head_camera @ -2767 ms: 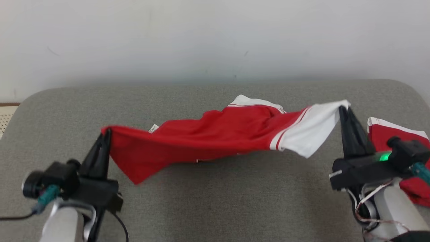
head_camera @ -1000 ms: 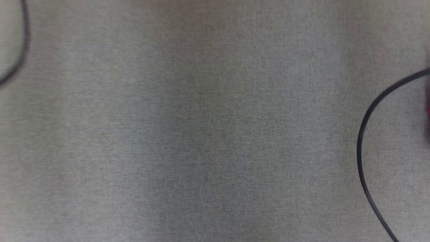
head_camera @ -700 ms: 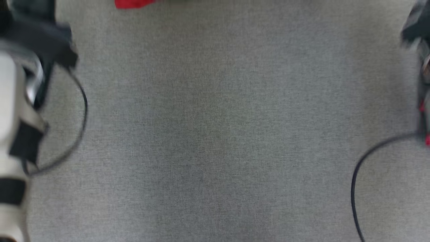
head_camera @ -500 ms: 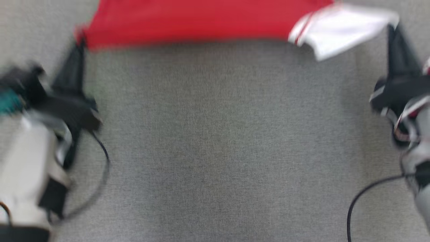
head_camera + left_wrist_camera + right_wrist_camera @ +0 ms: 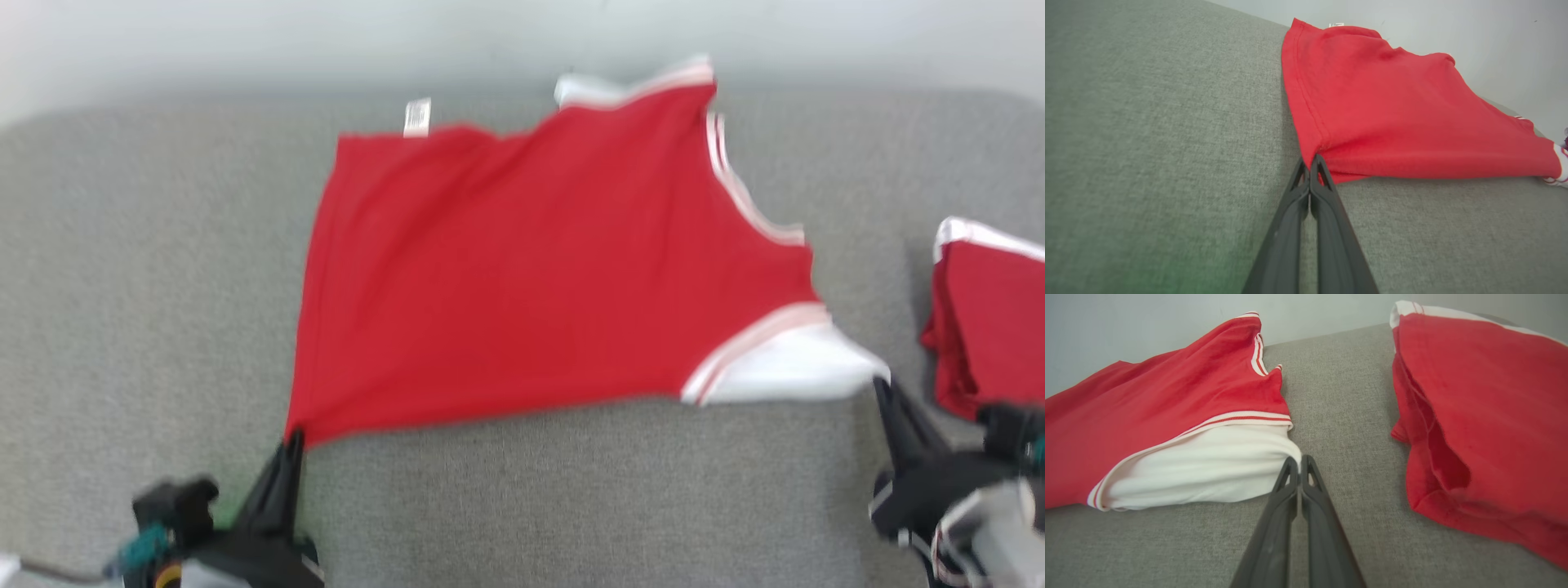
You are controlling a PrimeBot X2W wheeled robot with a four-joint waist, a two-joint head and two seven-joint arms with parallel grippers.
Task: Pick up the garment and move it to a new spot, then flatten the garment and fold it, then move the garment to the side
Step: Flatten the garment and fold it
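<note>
Red garment [image 5: 531, 269] spread on grey cushion [image 5: 122, 245]; L gripper [image 5: 291, 441] clenched on hem corner, R gripper [image 5: 882, 388] clenched on white sleeve tip; soft, light, prob. limp; best held at corners.

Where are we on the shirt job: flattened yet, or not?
Done: the shirt lies spread on the grey cushion, mostly flat. In hand: left pincer is shut on its red hem corner, right pincer on the white sleeve, pulling it taut. Left: release, fold, then move it aside, perhaps beside the other red garment at right.
</note>
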